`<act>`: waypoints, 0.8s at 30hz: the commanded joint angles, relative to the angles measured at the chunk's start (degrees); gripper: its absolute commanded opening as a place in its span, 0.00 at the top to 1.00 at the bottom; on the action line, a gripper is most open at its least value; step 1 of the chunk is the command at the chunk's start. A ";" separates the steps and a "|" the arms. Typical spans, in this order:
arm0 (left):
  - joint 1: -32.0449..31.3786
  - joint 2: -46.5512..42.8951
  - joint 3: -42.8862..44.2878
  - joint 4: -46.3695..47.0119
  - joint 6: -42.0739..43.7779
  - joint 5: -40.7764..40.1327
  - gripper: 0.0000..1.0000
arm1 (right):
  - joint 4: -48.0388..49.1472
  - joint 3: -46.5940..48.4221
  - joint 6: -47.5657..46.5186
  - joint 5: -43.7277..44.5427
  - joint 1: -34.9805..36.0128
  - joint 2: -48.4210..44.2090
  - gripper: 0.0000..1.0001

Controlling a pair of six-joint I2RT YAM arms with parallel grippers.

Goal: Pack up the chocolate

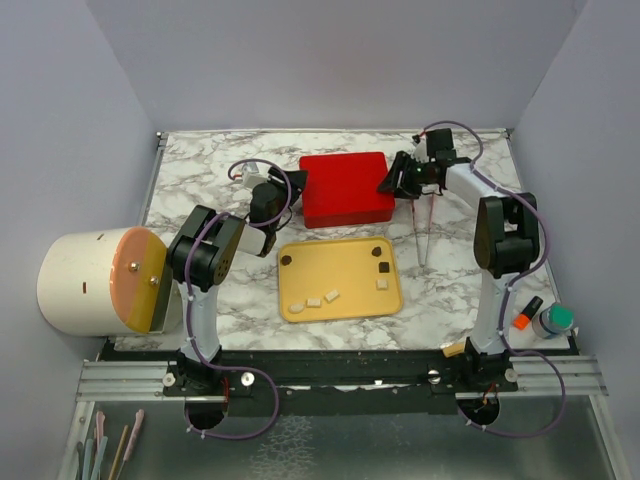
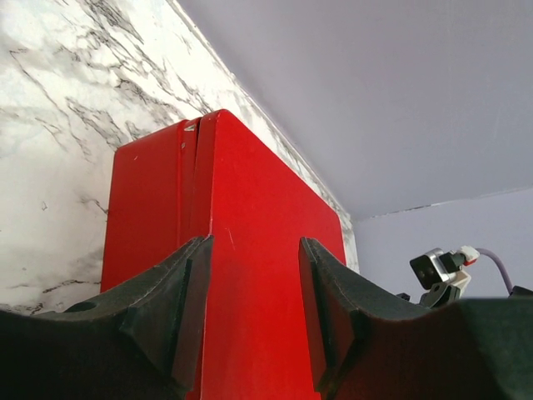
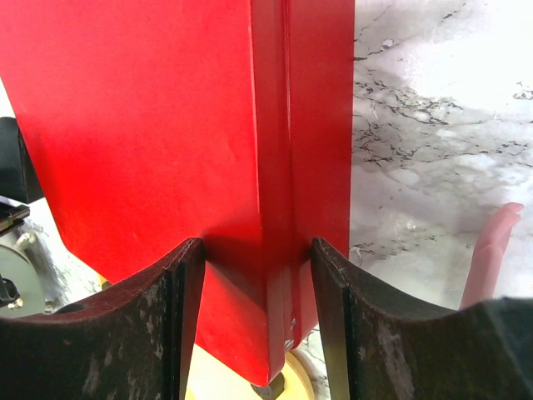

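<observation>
A flat, rectangular red cardboard box [image 1: 345, 188] with smooth matte faces and a thin seam along its side is set on the glossy grey-veined marble tabletop [image 1: 200, 180], its long axis running left to right. Its left edge is touched by the left gripper [image 2: 254, 250], and red card is seen through the gap between the coarse, black, foam-like pads [image 2: 187, 300]. Its right edge is touched in the same way by the right gripper [image 3: 258, 250], whose scuffed dark pads [image 3: 179, 317] are held apart on both sides of the seam. The chocolate [image 1: 286, 259], seen as tiny dark brown lumps, is found on a shallow yellow tray with rounded corners [image 1: 345, 270], just in front of the box and clear of both arms. One lump is placed at the tray's far left corner, and two more [image 1: 374, 251] [image 1: 381, 267] are placed close together at the far right corner. The lumps are too small for a long axis or a heading to be made out. Small pale blocky pieces [image 1: 313, 301] are scattered along the tray's near side.
</observation>
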 commanded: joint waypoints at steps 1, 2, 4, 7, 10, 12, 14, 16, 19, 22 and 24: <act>-0.61 1.67 -0.54 -1.34 0.82 4.35 0.48 | -2.06 1.97 0.42 -0.54 1.80 3.82 0.42; -0.61 1.82 -0.54 -1.58 0.82 4.45 0.48 | -2.57 2.40 0.22 -0.39 1.98 4.26 0.42; -0.58 2.19 -0.46 -1.99 0.82 4.88 0.48 | -3.94 3.60 -0.08 0.11 2.35 5.26 0.42; -0.61 2.61 -0.62 -2.27 0.69 5.08 0.48 | -4.86 4.32 -0.37 0.67 2.79 6.01 0.42; -0.61 2.91 -0.33 -2.86 1.09 5.39 0.48 | -5.26 4.52 -0.48 0.96 2.93 6.27 0.42; -0.60 3.15 0.08 -3.44 1.38 5.73 0.48 | -5.67 4.73 -0.60 1.21 3.15 6.52 0.42; -0.61 3.40 0.47 -4.06 1.43 5.94 0.48 | -6.14 4.86 -0.77 1.31 3.28 6.75 0.42; -0.61 3.68 0.81 -4.64 1.52 6.33 0.48 | -6.32 4.92 -0.83 1.58 3.57 6.94 0.42; -0.61 4.20 1.36 -5.34 1.58 6.63 0.48 | -7.02 5.18 -0.95 1.90 4.00 7.56 0.42; -0.61 4.65 1.94 -6.57 1.52 8.11 0.49 | -7.54 5.08 -1.04 2.08 4.61 8.24 0.42; -0.60 4.62 2.17 -7.58 1.65 8.17 0.50 | -7.58 4.81 -1.02 2.25 5.05 8.51 0.42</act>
